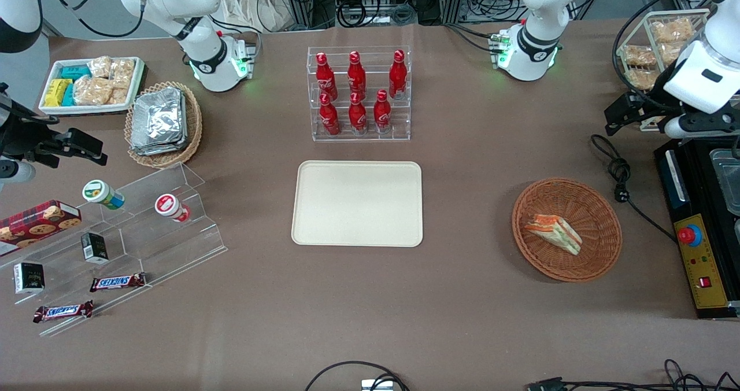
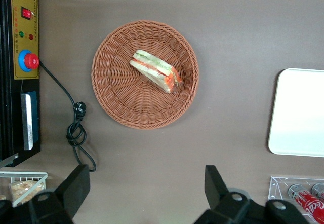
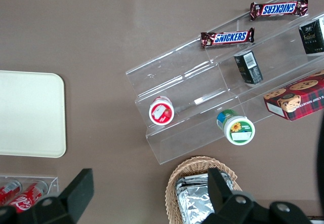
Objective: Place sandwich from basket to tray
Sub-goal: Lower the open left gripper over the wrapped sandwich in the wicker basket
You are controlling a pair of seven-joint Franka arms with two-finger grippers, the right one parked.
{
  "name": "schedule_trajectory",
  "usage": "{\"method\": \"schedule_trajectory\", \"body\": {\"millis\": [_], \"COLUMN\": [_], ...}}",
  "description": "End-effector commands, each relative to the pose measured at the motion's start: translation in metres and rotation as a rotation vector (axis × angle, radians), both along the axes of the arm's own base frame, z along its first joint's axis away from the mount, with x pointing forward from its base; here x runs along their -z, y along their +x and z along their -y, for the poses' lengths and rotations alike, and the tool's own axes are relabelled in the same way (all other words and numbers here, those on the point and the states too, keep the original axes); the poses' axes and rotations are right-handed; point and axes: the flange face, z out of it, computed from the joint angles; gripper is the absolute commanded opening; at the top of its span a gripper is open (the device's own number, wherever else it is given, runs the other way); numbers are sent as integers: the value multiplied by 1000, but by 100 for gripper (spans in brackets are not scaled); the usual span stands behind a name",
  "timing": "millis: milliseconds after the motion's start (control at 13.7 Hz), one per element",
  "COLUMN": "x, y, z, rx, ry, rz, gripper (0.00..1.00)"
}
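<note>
Held high above the brown table toward the working arm's end: the left arm's gripper, black fingers spread wide, gripping nothing, farther from the front camera than the basket. Well apart from the basket, touching none of it.

Resting in the round orange-brown wicker basket: one sandwich, a white-bread wedge on its side with orange and green layers showing, roughly central on the woven floor. Alone in there.

Near the middle of the table, well apart from the basket: the cream tray, flat, with rounded corners and a low rim.

Just past the tray, farther from the front camera: a clear stepped rack holding six red bottles, three to a row, all upright.

Toward the parked arm's end: a lighter oval wicker basket stacked with foil packets, and beside it a white dish filled with snack packets in clear, teal and yellow wrappers. Nearer the camera than these, a clear stepped shelf carrying two lidded cups, small dark boxes, two chocolate bars and a red cookie box.

Beside the working arm: a wire rack of bagged snacks, and a black machine with a red button.
</note>
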Motion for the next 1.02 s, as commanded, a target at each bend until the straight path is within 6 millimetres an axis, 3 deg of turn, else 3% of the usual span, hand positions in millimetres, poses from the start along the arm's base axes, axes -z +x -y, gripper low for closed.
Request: {"method": "schedule_trajectory", "body": {"millis": [0, 146, 219, 365, 583, 948], "x": [-9, -4, 9, 43, 102, 206], "y": [1, 5, 12, 32, 70, 101], "z": [-6, -9, -11, -19, -21, -10], "rx": [4, 1, -15, -182, -636, -832], "ry": [-18, -23, -32, -48, -79, -60], "rz": [-4, -7, -27, -53, -53, -77], "gripper": [100, 100, 100, 100, 100, 100]}}
